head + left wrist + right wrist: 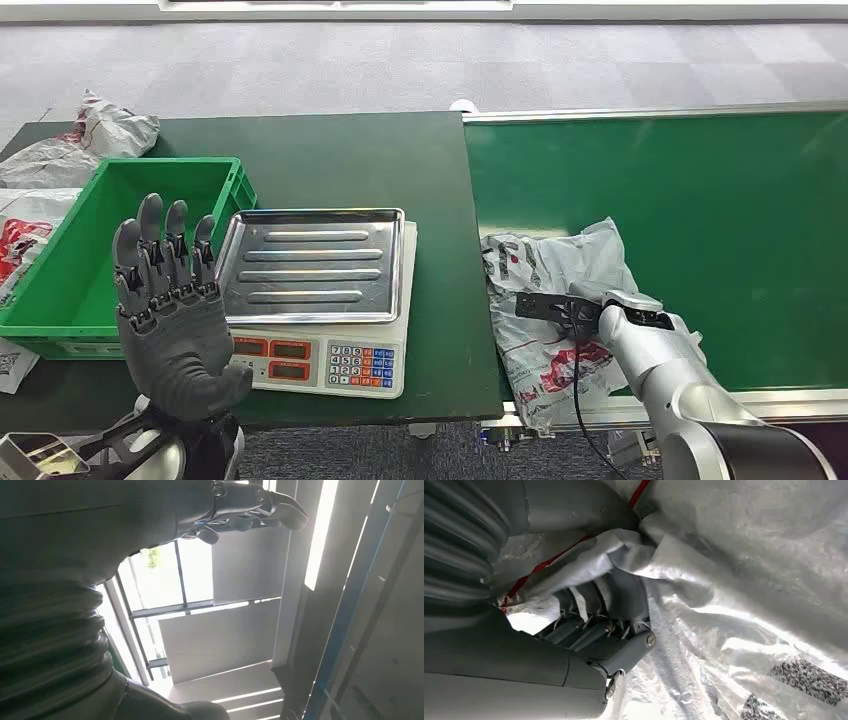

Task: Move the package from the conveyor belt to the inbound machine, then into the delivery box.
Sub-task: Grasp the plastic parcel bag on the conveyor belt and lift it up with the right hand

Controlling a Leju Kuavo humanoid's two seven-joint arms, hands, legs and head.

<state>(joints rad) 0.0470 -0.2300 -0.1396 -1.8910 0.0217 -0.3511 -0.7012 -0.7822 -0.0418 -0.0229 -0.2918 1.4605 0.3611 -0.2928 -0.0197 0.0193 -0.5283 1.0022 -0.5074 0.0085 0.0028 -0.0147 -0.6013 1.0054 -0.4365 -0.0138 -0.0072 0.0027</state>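
Nearest the robot, the left hand [172,318] is standing upright with its fingers spread and holding nothing, raised over the near edge of the dark green tabletop [340,160]. Just beyond it, a white electronic scale with a ribbed steel weighing tray [313,264] is sitting close to that near edge, its keypad and three red displays facing the robot; the key labels are too small to read. A green plastic crate [110,240] is standing just beside the scale on its left, its open top unobstructed.

To the right, the right hand [572,308] is lying on a crumpled grey plastic mailer package with red and black print [548,300]. In the right wrist view the fingers [589,625] are curling into folds of the film, which is bunching between them and the thumb, so the hand is gripping the package. The package is resting on the near left corner of the green conveyor belt [700,220], its lower end hanging over the near edge. The print is too creased to read.

Farther back, the belt is stretching open towards its silver rail. More grey mailer bags [70,150] are lying behind and left of the crate.
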